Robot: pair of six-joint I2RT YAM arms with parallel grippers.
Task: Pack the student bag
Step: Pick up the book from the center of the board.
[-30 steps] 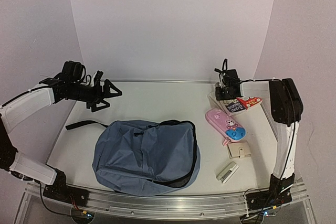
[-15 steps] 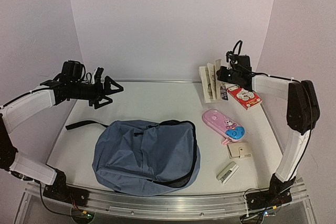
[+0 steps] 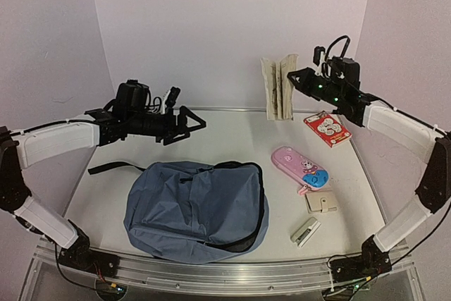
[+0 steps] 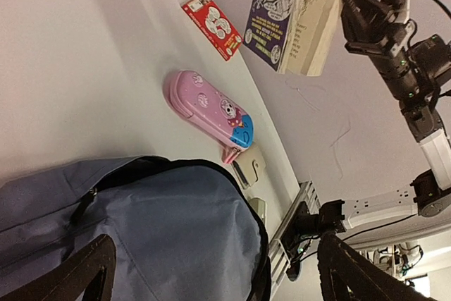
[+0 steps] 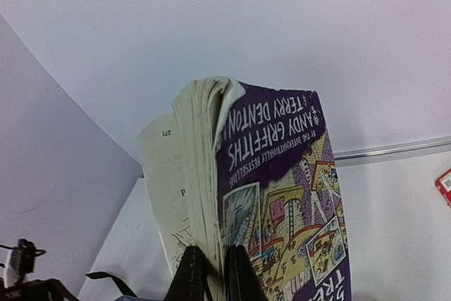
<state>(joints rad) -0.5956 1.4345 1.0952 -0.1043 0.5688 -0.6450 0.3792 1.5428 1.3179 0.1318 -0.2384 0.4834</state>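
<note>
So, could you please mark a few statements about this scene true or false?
1. The right pincer holds a paperback book up off the table. True.
2. The left pincer is shut on the student bag. False: it is open and empty, above the table.
3. The pink pencil case is inside the bag. False: it lies on the table, right of the bag.
4. A red card lies flat on the table. True.
</note>
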